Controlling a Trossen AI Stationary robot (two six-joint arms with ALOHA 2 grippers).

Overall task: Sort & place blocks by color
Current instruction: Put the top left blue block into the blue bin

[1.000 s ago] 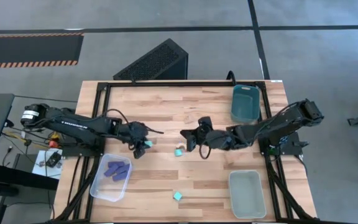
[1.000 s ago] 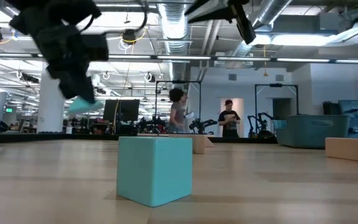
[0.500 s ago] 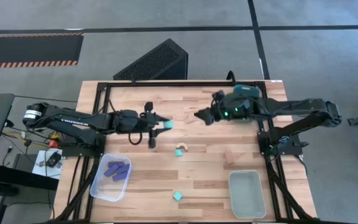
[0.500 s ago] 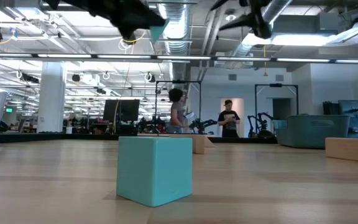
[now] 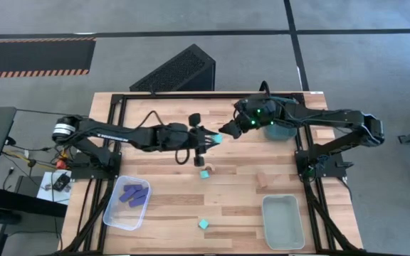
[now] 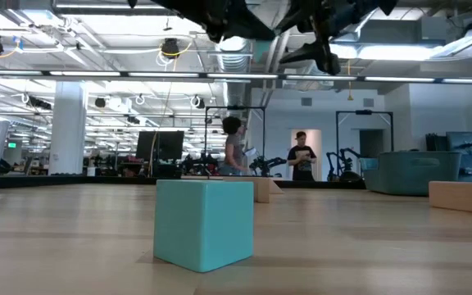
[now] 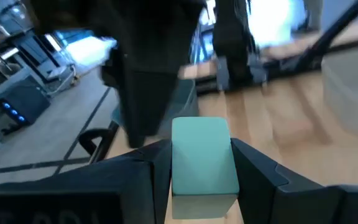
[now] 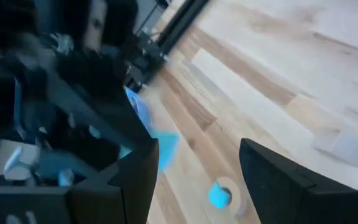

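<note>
A light teal cube [image 5: 218,138] hangs above the table's middle, with my left gripper [image 5: 211,139] shut on it. My right gripper [image 5: 228,130] stands open just to the cube's right, its fingers pointing at it and apart from it. In the right wrist view the cube [image 8: 165,148] shows blurred beyond my open right gripper [image 8: 197,171]. Below them, a teal block [image 5: 204,174] lies on the table against a tan arch [image 5: 208,170]. Another teal cube [image 5: 203,224] rests near the front edge, and a tan block [image 5: 263,179] lies right of centre. Blue bars [image 5: 134,195] lie in a clear bin [image 5: 114,215]. My left gripper pinches the teal cube by two opposite sides [image 7: 178,169] between its two fingers. The fingers reach in nearly level from the table's left. The cube's far end [image 7: 199,127] sticks out past the fingertips, and the cube is lifted clear of the table.
A teal bin [image 5: 285,130] stands at the far right, partly under my right arm. A second clear bin [image 5: 283,222] sits at the near right. People stand in the room [image 6: 301,156] beyond the table. The near teal cube [image 6: 203,223] fills the low view's foreground.
My left gripper has risen and gone toward the table's right with the teal cube, rolling as it went. My right gripper has swung from the table's middle toward the far edge and now points at the cube.
</note>
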